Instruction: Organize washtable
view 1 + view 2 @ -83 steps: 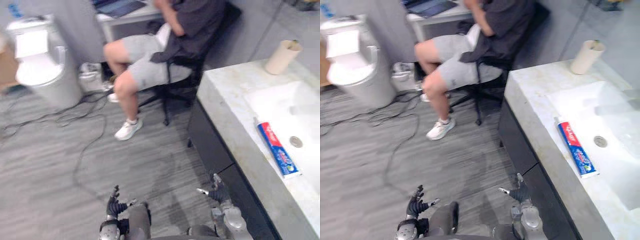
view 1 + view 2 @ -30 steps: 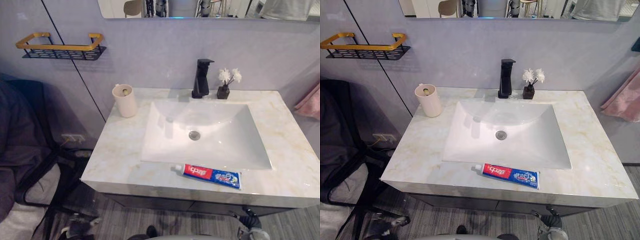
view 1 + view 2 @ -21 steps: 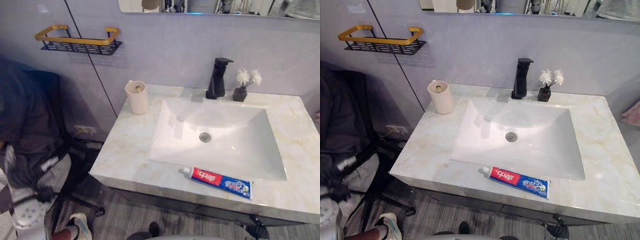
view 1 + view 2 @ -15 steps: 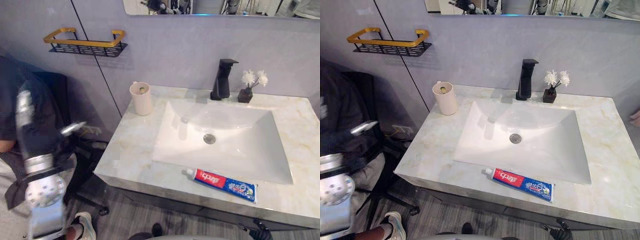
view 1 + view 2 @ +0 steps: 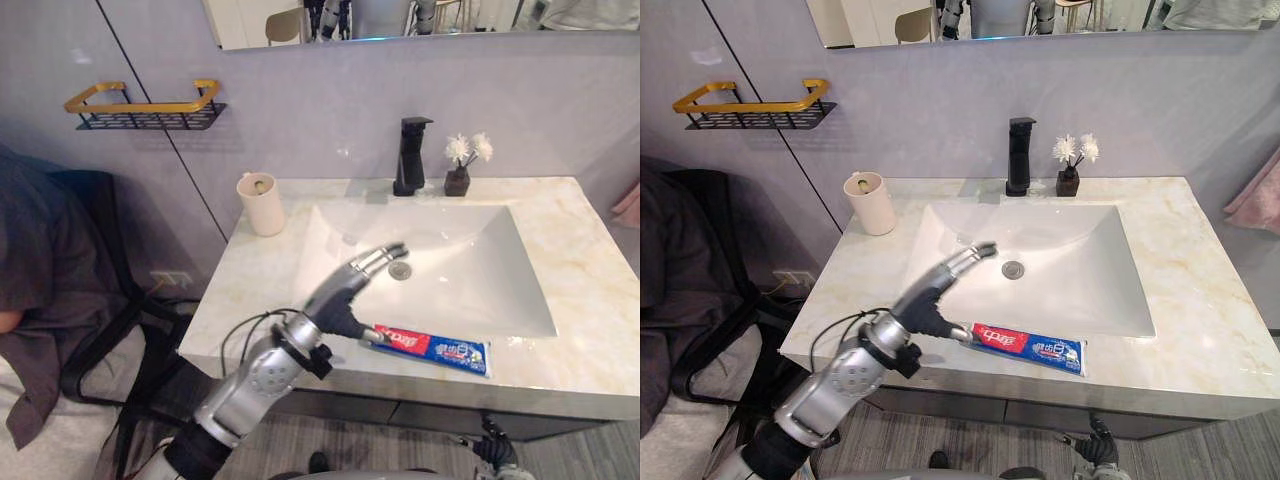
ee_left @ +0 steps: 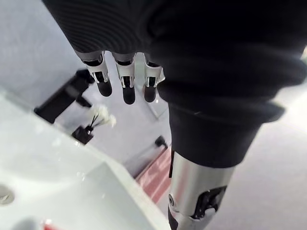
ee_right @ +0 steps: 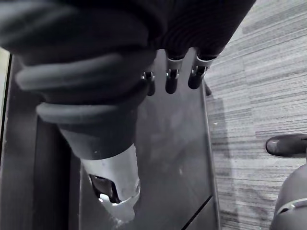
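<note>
While the left hand (image 5: 348, 288) hangs over the basin's 7 o'clock corner, its fingers (image 6: 125, 82) are straight, slightly apart, and hold nothing; silver segments, dark rounded tips.

- Toothpaste tube (image 5: 436, 348): flat, glossy, red and blue, white cap. It lies lengthwise on the counter's (image 5: 250, 290) front strip at 6 o'clock of the sink (image 5: 450, 285), cap end toward the left hand. The hand's thumb side is just beside the cap; I cannot tell whether they touch.
- Counter: polished pale marble with faint yellow veining and a squared edge.
- Sink: white, rectangular, smooth sloped walls, round metal drain (image 5: 400, 271) near its middle.
- Cup (image 5: 262, 203): cream, matte, cylindrical, upright at 10 o'clock of the sink.
- Faucet (image 5: 410, 155): matte black, angular, at 12 o'clock.
- Vase (image 5: 457, 180): small dark block with white flowers, at 1 o'clock, just beside the faucet.
- Wall rack (image 5: 145, 105): black wire base with a gold rail, mounted at 10 o'clock above the counter.
- Right hand (image 7: 171, 79): low, in front of the dark cabinet under the counter, fingers straight and empty.
</note>
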Controlling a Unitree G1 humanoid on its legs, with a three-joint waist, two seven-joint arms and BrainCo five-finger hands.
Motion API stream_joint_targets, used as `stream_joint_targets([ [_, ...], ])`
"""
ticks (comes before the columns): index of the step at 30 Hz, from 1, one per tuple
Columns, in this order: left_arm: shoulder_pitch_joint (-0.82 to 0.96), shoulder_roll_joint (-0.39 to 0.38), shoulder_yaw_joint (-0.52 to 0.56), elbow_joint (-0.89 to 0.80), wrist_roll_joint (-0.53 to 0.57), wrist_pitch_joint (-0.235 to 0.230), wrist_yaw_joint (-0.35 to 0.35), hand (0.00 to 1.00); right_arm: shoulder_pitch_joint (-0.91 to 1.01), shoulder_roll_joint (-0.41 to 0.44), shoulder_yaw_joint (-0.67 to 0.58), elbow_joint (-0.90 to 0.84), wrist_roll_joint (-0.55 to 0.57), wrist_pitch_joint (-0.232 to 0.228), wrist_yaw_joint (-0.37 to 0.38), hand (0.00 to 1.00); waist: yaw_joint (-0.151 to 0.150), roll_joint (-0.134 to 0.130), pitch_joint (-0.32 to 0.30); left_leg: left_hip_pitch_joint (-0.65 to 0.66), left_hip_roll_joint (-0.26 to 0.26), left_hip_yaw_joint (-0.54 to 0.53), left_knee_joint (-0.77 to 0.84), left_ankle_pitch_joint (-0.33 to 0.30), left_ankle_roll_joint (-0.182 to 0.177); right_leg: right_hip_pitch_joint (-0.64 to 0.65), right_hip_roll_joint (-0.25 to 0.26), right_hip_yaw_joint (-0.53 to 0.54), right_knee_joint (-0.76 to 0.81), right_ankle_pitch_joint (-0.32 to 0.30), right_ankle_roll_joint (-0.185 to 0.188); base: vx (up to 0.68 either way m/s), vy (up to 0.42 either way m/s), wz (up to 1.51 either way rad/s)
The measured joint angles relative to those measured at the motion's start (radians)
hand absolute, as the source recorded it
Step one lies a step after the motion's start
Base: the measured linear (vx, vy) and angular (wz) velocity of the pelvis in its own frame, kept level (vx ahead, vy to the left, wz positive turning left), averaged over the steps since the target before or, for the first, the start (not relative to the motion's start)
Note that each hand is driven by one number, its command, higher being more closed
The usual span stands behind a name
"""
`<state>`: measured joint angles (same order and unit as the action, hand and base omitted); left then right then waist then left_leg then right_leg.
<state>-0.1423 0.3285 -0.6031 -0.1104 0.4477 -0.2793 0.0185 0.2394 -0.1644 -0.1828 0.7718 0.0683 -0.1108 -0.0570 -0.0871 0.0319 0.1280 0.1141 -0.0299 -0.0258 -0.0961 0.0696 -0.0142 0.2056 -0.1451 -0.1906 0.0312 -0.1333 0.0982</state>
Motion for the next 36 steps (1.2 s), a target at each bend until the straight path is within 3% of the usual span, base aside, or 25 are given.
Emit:
stream_joint_targets([
  [7,-0.001,-0.019,-0.03,0.157,0.108,0.023,-0.015,0.0,-0.012,0.002,0.005,0.003,0.0,0.0,-0.003,0.0,-0.01,-0.016,0.009,-0.005,0.004,0.011,0.0,0.0,0.0,-0.001,0.005,0.008,-0.019,0.004,-0.002,0.02,-0.02,-0.04],
  [8,-0.009,-0.027,-0.027,0.174,0.124,0.031,-0.014,1.0,-0.017,0.002,0.005,0.011,0.0,0.0,-0.004,0.0,-0.01,-0.019,0.011,-0.006,0.005,0.014,0.0,0.0,-0.001,-0.001,0.005,0.009,-0.021,0.004,-0.002,0.02,-0.024,-0.04],
  [14,-0.078,-0.054,-0.018,0.255,0.215,0.037,0.008,1.0,-0.05,0.003,0.005,0.029,0.001,-0.002,-0.005,0.0,-0.013,-0.022,0.014,-0.011,0.011,0.038,0.0,-0.001,-0.001,-0.006,0.011,0.033,-0.047,0.027,-0.004,-0.02,-0.012,-0.12],
  [21,-0.081,-0.07,0.016,0.283,0.237,0.041,0.028,1.0,-0.056,0.004,-0.033,0.029,0.004,-0.022,-0.006,0.0,-0.018,-0.018,0.015,-0.013,0.013,0.058,-0.001,-0.002,-0.002,-0.02,0.01,0.057,-0.05,0.033,-0.001,-0.04,0.002,-0.1],
  [26,-0.06,-0.062,0.073,0.268,0.237,0.052,0.026,1.0,-0.047,0.004,-0.272,-0.031,0.054,-0.022,-0.044,0.0,-0.021,-0.015,0.017,-0.014,0.016,0.074,0.0,-0.01,-0.007,-0.027,0.011,0.076,-0.051,0.033,-0.002,0.0,-0.008,-0.1],
  [32,0.039,-0.021,0.217,0.184,0.206,0.08,0.026,1.0,-0.048,-0.037,-0.623,-0.285,0.092,-0.019,-0.146,0.0,-0.037,-0.019,0.016,-0.014,0.026,0.12,0.0,-0.024,-0.004,-0.053,0.018,0.116,-0.034,0.034,-0.001,0.04,-0.011,-0.21],
  [36,0.112,-0.016,0.27,0.114,0.183,0.088,0.026,1.0,-0.057,-0.082,-0.728,-0.529,0.114,-0.018,-0.224,0.0,-0.038,-0.026,0.015,-0.011,0.031,0.133,0.001,-0.026,-0.005,-0.057,0.022,0.129,-0.03,0.034,-0.001,0.02,-0.023,-0.1],
])
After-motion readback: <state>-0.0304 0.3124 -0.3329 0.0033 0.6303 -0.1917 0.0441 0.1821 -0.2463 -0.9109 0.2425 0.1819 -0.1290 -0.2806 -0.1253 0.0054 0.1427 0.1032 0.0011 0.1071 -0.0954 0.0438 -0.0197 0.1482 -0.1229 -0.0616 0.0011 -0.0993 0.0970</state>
